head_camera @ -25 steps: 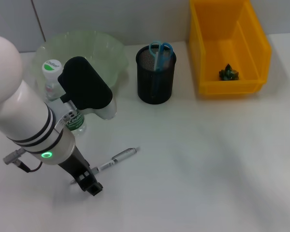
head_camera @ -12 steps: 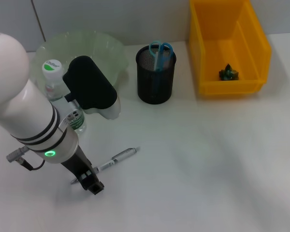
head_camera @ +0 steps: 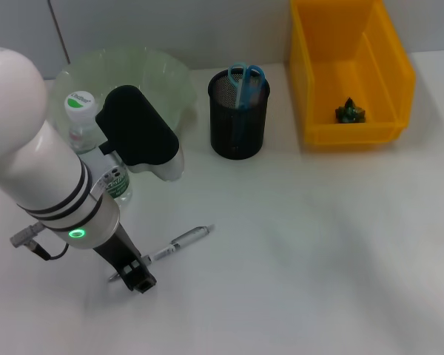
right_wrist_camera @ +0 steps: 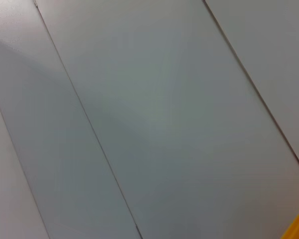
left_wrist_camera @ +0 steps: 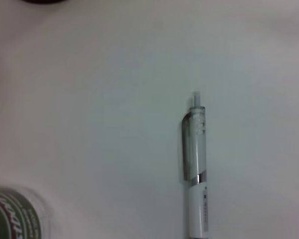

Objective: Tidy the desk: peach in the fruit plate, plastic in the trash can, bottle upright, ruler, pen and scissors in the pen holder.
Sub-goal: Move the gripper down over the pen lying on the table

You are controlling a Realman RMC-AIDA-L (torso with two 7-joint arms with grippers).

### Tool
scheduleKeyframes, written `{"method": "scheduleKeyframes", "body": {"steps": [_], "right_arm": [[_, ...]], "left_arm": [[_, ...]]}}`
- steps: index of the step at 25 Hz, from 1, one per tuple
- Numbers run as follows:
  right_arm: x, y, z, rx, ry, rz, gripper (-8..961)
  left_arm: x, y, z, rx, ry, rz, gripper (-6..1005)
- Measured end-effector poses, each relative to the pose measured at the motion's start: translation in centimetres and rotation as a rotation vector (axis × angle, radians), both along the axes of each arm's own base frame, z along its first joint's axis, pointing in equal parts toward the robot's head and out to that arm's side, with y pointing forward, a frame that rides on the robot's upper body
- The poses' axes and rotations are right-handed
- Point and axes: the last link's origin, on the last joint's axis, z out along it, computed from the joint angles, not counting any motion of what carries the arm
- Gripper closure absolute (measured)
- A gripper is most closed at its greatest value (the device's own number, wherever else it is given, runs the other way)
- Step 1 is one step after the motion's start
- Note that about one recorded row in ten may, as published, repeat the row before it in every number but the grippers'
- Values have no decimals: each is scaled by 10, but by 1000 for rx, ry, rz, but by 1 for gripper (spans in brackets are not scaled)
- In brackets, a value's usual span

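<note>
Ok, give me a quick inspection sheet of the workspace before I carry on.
Surface: white desk.
Job's things: pen lying flat on desk; scissors in pen holder; bottle upright by fruit plate; dark scrap in trash can. Ruler, peach: not made out.
Clutter: nothing seen.
Grippers: left gripper low at pen's near end; right out of view.
Cables: short lead on left arm.
Surroundings: grey panelled wall.

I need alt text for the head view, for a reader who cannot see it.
The left gripper is low over the near end of the pen on the white desk. Behind stand the upright bottle, the fruit plate, the pen holder with the scissors, and the trash can.
</note>
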Motion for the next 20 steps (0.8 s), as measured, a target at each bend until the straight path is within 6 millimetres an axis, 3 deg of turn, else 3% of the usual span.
{"method": "scheduleKeyframes", "body": {"steps": [4, 8, 20], "right_arm": [[0, 0, 0, 0, 0, 1, 150], [0, -1, -1, -7, -2, 3, 151], [-1, -1, -2, -11, 0, 8, 151]], "left_arm": [[0, 1, 0, 2, 1, 2, 437], [1, 1, -1, -3, 6, -3, 629], [-1, 2, -1, -1, 10, 6, 627]]}}
